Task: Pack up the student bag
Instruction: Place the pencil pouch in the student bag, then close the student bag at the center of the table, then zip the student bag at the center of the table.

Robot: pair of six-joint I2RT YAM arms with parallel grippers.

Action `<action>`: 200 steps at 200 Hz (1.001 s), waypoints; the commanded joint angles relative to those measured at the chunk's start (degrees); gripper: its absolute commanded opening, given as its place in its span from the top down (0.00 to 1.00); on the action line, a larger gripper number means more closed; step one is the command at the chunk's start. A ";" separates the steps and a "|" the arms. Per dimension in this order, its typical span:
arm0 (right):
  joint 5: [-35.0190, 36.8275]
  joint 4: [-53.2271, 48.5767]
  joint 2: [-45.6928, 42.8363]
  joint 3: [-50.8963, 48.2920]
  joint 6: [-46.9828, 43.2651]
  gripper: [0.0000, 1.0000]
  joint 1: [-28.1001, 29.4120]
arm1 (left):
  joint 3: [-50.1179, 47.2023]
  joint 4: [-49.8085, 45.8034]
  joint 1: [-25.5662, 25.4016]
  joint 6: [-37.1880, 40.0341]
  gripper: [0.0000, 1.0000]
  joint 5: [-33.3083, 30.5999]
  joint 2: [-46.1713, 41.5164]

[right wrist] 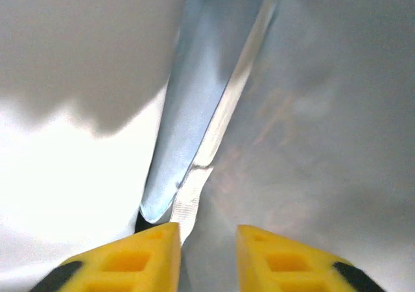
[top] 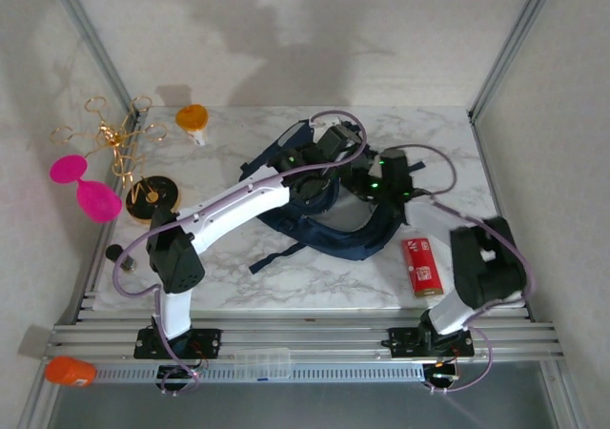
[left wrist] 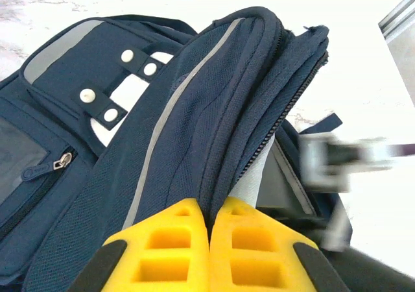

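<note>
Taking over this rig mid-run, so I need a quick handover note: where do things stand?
Left gripper: shut on the zippered edge of the student bag.
Right gripper: open, empty, close to pale grey fabric, probably the bag's lining.
Bag: mid-table, between both arms.
Done: bag's edge grasped.
Left: red box lies on the table beside the bag, unpacked; packing and closing remain.

My right hand (right wrist: 207, 250) sits at the bottom edge, its two yellow fingers (right wrist: 146, 256) parted with a bare gap between them. Ahead lies pale grey fabric (right wrist: 324, 123), smooth and blurred, folded into a deep crease. A shiny whitish strip (right wrist: 227, 104) runs down the crease, ending just beside the finger on the view's left
</note>
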 commanded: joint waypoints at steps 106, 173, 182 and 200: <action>16.52 -40.55 -29.52 1.29 -12.45 0.44 0.51 | -53.71 35.97 8.03 -14.40 0.24 25.30 -32.10; 16.63 -33.68 -24.72 -6.71 -2.29 0.37 16.90 | -61.17 43.94 18.09 -27.00 0.37 27.12 -21.53; 16.48 -32.48 -23.55 -7.27 -2.14 0.37 17.16 | -60.50 44.83 18.29 -27.65 0.39 27.57 -19.66; 16.02 -30.67 -21.88 -7.46 -2.36 0.37 17.42 | -59.14 45.53 18.31 -29.87 0.51 28.35 -15.92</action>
